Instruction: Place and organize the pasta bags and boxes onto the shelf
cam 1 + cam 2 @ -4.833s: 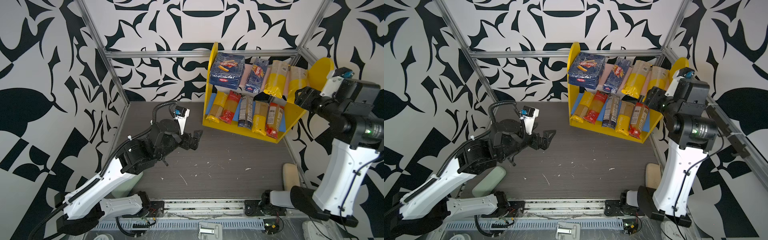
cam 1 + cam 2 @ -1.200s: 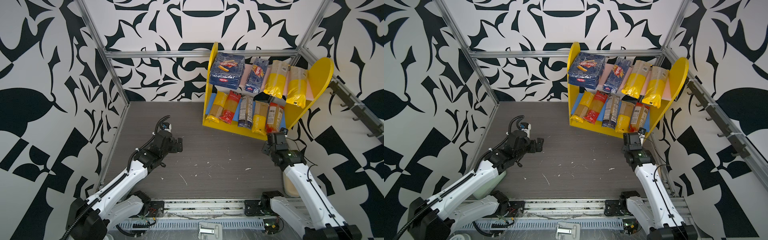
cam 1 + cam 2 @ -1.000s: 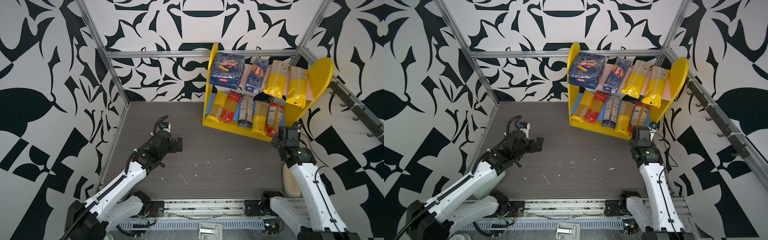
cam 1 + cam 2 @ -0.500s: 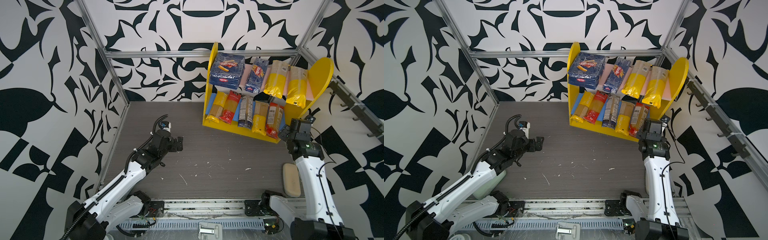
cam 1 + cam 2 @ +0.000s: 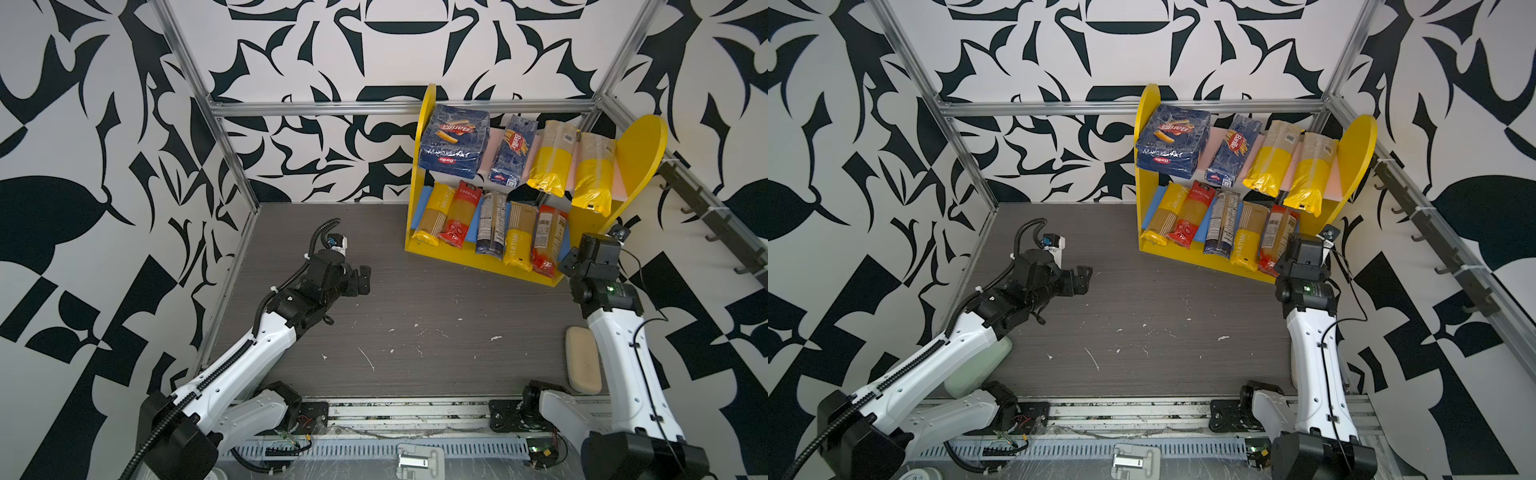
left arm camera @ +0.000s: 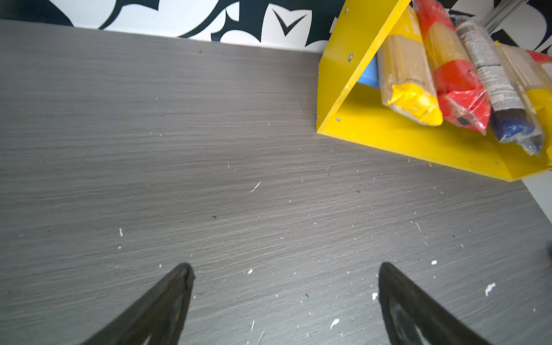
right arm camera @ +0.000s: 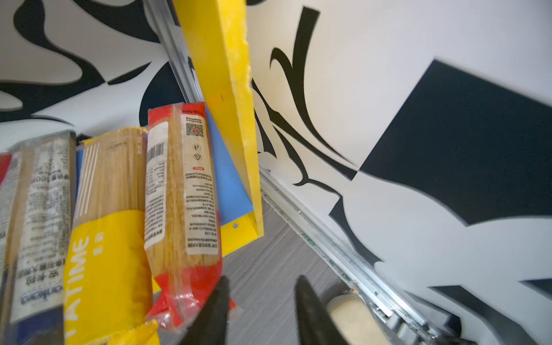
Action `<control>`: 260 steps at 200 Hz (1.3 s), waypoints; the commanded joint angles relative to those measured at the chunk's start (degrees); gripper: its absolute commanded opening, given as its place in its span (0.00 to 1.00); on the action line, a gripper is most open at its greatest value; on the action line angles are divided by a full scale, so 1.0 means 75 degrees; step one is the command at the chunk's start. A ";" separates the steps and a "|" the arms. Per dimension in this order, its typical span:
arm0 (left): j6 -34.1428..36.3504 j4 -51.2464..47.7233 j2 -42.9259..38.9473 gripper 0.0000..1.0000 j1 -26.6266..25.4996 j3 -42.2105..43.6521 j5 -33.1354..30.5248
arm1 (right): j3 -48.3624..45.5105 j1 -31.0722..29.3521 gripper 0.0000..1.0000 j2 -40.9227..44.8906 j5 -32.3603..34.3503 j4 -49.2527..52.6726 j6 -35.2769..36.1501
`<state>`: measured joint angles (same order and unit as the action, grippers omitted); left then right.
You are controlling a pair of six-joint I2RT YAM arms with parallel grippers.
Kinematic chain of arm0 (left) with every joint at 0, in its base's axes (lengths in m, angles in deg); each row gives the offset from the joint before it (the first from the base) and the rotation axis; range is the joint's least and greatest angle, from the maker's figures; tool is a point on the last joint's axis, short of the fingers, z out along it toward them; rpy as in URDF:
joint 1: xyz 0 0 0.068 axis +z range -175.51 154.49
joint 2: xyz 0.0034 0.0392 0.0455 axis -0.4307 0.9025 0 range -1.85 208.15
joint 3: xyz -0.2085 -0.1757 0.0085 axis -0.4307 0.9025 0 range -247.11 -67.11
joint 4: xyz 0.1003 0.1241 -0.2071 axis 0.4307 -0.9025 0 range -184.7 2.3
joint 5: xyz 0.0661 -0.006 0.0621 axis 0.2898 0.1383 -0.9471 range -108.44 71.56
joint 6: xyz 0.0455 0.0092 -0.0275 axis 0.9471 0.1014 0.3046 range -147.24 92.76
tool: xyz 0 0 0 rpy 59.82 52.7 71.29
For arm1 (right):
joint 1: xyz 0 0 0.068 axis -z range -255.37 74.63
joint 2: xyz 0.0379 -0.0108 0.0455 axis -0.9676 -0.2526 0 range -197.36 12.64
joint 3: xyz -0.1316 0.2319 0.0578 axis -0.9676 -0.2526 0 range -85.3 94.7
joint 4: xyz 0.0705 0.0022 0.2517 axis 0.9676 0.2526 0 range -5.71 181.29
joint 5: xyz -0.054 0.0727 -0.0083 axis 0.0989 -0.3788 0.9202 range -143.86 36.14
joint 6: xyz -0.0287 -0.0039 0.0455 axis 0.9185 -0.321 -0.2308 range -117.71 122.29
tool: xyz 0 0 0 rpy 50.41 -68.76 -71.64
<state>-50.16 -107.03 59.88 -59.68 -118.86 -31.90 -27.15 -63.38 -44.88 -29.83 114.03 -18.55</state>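
The shelf (image 5: 640,141) stands at the back right of the table, also in the left wrist view (image 6: 337,89). Its pink upper board carries the two pasta boxes, wide (image 5: 453,141) and narrow (image 5: 512,149), plus two yellow-ended bags (image 5: 550,164). Several bags lie side by side on the blue lower board (image 5: 490,222). My right gripper (image 7: 262,279) is open and empty at the shelf's right front corner, one finger against the end of the red bag (image 7: 182,191). My left gripper (image 6: 286,265) is wide open over bare table (image 5: 365,279).
A beige pad (image 5: 582,365) lies on the table by the right arm's base. A pale green pad (image 5: 978,365) sits under the left arm. A metal frame rail (image 7: 328,239) runs along the right wall close behind the shelf. Pasta crumbs dot the table.
My right arm has come down from the upper board and swung right along the shelf's front to its right corner. The left arm has lowered and shifted over the table.
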 commanded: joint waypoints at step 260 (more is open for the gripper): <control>-0.0507 -0.0337 0.0751 0.99 0.0021 -0.1198 0.0335 | -0.0669 0.0935 0.00 -0.1111 0.0569 -0.3238 0.0345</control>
<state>-54.36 -109.87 65.11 -59.68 -126.49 -29.51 -32.55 -56.63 -52.42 -24.17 94.20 -15.95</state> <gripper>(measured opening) 0.993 0.045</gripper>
